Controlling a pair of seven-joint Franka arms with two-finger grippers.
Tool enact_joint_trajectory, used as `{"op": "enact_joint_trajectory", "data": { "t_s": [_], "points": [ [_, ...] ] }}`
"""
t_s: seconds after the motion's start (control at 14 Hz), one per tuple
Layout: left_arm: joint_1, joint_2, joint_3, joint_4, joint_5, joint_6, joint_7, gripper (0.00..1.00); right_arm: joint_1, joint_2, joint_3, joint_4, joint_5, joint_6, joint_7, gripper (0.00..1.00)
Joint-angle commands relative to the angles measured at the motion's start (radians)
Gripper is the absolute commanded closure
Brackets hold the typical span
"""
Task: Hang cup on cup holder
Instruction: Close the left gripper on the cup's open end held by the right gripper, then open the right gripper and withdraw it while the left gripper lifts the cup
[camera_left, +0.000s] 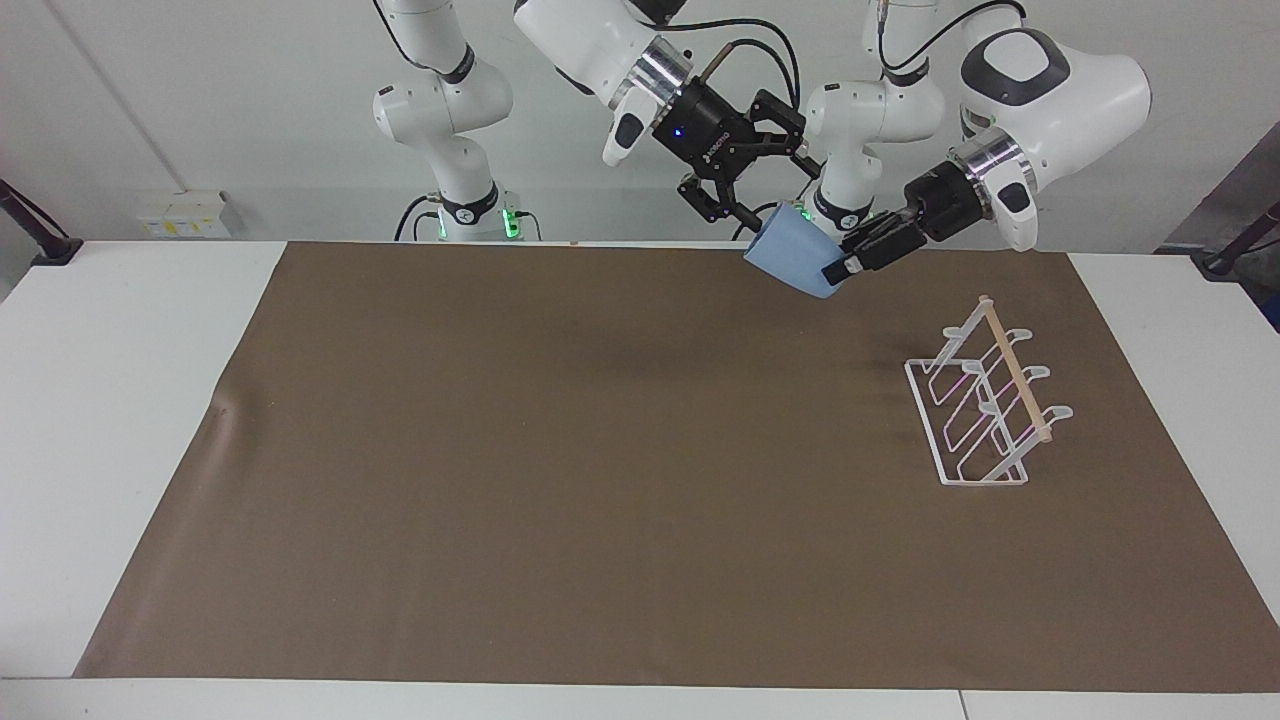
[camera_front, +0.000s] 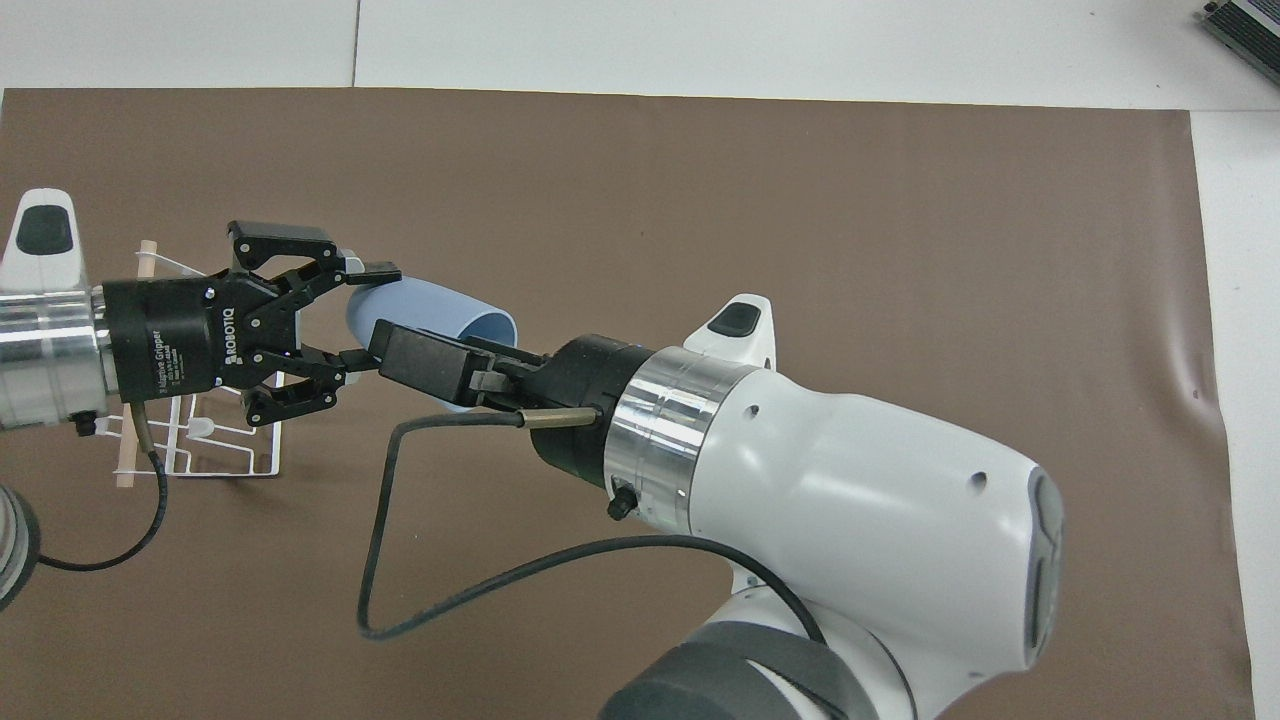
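Observation:
The light-blue cup (camera_left: 788, 260) hangs tilted in the air over the mat. My left gripper (camera_left: 838, 270) is shut on its narrow bottom end; in the overhead view my left gripper (camera_front: 370, 314) clasps that end of the cup (camera_front: 430, 305). My right gripper (camera_left: 768, 195) is open just above the cup's wide rim, apart from it; in the overhead view my right gripper (camera_front: 422, 360) covers part of the rim. The white wire cup holder (camera_left: 985, 405) with its wooden rod stands empty toward the left arm's end of the mat, partly hidden under my left wrist in the overhead view (camera_front: 250, 455).
A brown mat (camera_left: 600, 480) covers most of the white table (camera_left: 110, 400). A black cable (camera_front: 450, 590) loops from my right wrist.

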Motion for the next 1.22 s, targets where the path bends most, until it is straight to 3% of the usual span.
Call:
{"op": "enact_joint_trajectory", "data": {
  "t_s": [0.0,0.21,0.43,0.57,1.15],
  "points": [
    [0.013,0.002,-0.001,0.046,0.173,-0.001,0.003,1.00,-0.060,-0.014,0.000,-0.007,-0.071,-0.107,-0.148,0.00],
    [0.007,0.005,-0.001,0.065,0.388,0.008,-0.034,1.00,-0.118,-0.019,-0.001,-0.002,-0.238,-0.248,-0.279,0.00],
    [-0.008,0.047,-0.010,0.140,0.679,0.013,-0.181,1.00,-0.152,-0.030,-0.003,0.002,-0.395,-0.408,-0.324,0.00],
    [-0.042,0.052,-0.018,0.139,0.878,0.013,-0.265,1.00,-0.173,-0.043,-0.004,0.004,-0.522,-0.521,-0.324,0.00],
    [-0.047,0.046,-0.019,0.117,1.365,0.051,-0.394,1.00,-0.300,-0.056,-0.007,0.038,-0.713,-0.818,-0.251,0.00]
  ]
}}
